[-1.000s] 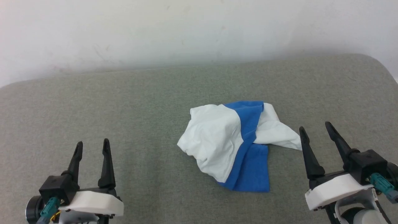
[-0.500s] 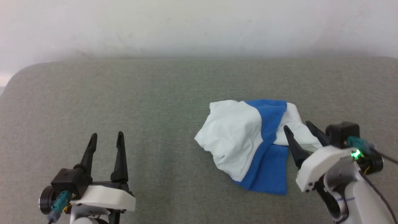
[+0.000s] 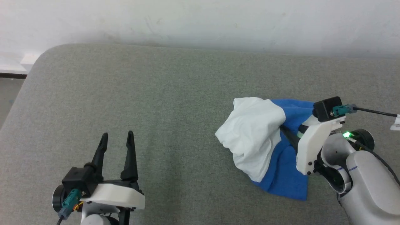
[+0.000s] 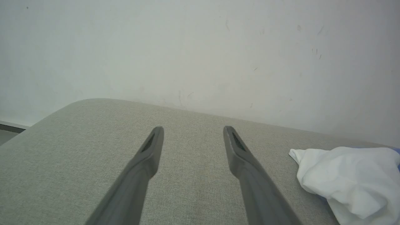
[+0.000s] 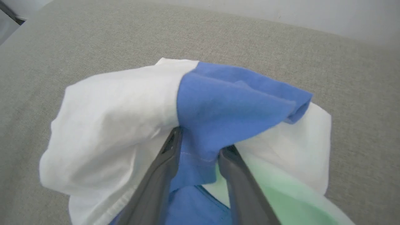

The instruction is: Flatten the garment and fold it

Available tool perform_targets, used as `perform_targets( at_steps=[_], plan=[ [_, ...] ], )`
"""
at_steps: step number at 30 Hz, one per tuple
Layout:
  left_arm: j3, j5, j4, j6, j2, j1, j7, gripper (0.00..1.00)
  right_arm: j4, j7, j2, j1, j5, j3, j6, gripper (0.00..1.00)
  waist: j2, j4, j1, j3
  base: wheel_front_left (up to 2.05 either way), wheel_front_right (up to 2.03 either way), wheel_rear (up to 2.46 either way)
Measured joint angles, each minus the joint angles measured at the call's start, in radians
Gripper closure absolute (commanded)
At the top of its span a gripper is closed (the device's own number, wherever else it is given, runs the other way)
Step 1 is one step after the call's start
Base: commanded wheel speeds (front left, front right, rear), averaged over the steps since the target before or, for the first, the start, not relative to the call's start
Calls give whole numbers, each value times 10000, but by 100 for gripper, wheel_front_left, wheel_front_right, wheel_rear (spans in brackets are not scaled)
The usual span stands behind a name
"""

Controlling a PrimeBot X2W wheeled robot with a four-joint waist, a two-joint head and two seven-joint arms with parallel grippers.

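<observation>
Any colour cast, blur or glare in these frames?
Right wrist view: green cast on the white of the garment at lower right, right gripper soft near the lens. Head view: even, soft light; green lamp glowing on the right wrist. Left wrist view: left gripper slightly blurred, no glare.

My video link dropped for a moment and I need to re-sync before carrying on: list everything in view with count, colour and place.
garment: one, white with royal-blue parts, crumpled in a heap on the right of the padded surface
padded surface: one, grey-green fabric, rounded corner, under everything
wall: one, white, scuffed, behind the surface
floor: one strip, grey, past the surface's left corner
left gripper: one, dark fingers, open, above the surface at lower left, apart from the garment
right gripper: one, dark fingers, at the garment's right side with a blue fold between the jaws; firm grip not clear
</observation>
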Motion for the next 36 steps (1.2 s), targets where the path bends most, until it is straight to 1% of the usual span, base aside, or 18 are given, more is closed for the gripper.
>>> perform_targets(
  at_steps=[3,5,7,9,12,15,18,19,23,24,25,26,27,33,36],
  plan=[
    [61,0,77,0,-2,1,-31,0,-186,-263,-194,-54,140,278,0,100,0,-32,0,-42,0,0,0],
    [90,0,100,0,-4,3,-33,0,-548,-587,-345,-54,134,307,0,100,0,-104,0,-101,0,0,0],
    [128,2,100,0,-2,6,-36,0,-1083,-915,-493,-48,21,190,0,100,0,-202,-1,-161,0,0,0],
    [150,4,90,2,12,14,-44,0,-1712,-1248,-593,41,-274,-268,4,100,0,-319,-1,-222,0,0,0],
    [199,6,56,8,40,52,-46,0,-2732,-1450,-587,565,-788,-1611,2,100,0,-537,-3,-302,0,0,0],
    [211,6,21,17,54,81,-46,0,-3436,-1243,-311,1611,-1358,-3325,2,100,0,-781,-2,-348,0,0,0],
    [203,6,15,33,63,92,-46,0,-3693,-909,270,2839,-1837,-4855,2,100,0,-1013,-3,-361,0,0,0],
    [201,6,23,33,63,92,-46,0,-3710,-832,554,3245,-1902,-5319,0,100,0,-1077,-2,-358,0,0,0],
    [217,6,35,61,71,92,-46,0,-3448,-635,1434,4610,-2161,-6583,0,100,0,-1264,-3,-340,0,0,0],
    [217,6,35,88,71,93,-48,0,-3384,-594,1570,4855,-2199,-6742,0,88,0,-1297,-3,-334,0,0,0],
    [228,6,35,90,71,95,-48,0,-3313,-585,1674,5044,-2186,-6847,0,65,0,-1332,-3,-329,0,0,0],
    [240,6,35,92,79,97,-50,0,-3296,-598,1739,5179,-2176,-6861,0,21,0,-1368,-3,-322,0,0,0],
    [253,6,35,100,94,101,-71,0,-3313,-709,1808,5232,-2155,-6876,0,0,0,-1403,-3,-315,0,0,0],
    [261,6,40,104,119,133,-119,0,-4132,-1935,1862,4907,-2096,-6930,0,0,0,-1572,-2,-332,0,0,0],
    [242,6,36,104,117,132,-121,0,-4558,-2128,1825,4308,-2190,-6617,0,0,0,-1598,-3,-325,0,0,0]
  ],
)
